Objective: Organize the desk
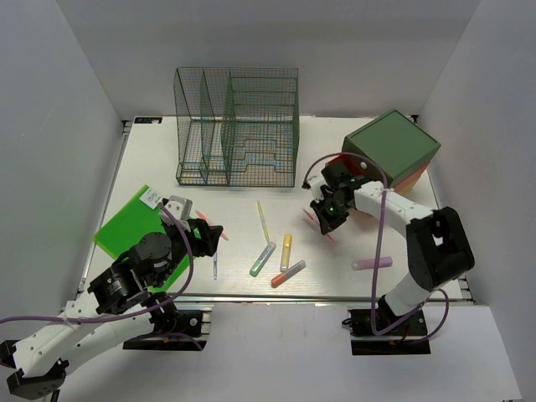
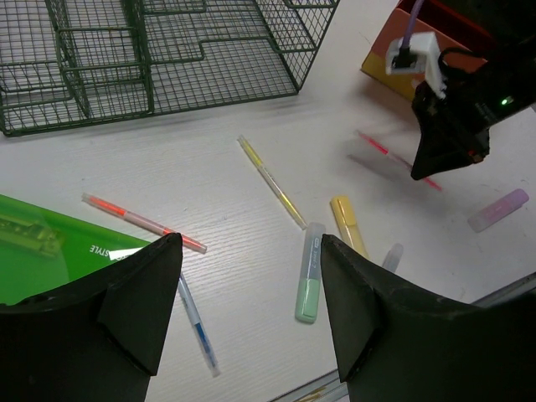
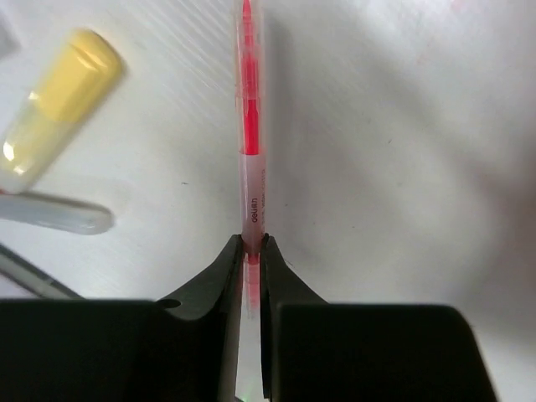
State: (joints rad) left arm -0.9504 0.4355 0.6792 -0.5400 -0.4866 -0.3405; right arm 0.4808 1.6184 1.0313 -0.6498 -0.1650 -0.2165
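Across the top view spreads the desk (image 1: 151, 159), white and rail-edged, with loose pens and highlighters around its centre. At about 3 o'clock from centre, the right gripper (image 3: 253, 243) is pinched nearly closed on a thin red pen (image 3: 249, 126). It grips near one end, so most of the barrel sticks out ahead. With so much overhang, I judge the pen could pivot or slip. A slow, straight lift with the barrel level would suit, steering clear of the yellow highlighter (image 1: 286, 249) at 5 o'clock. A likely home is the open red box with the green top at 2 o'clock. At 8 o'clock the left gripper (image 2: 249, 241) hangs wide apart and holds nothing, beside the green folder (image 1: 126, 226).
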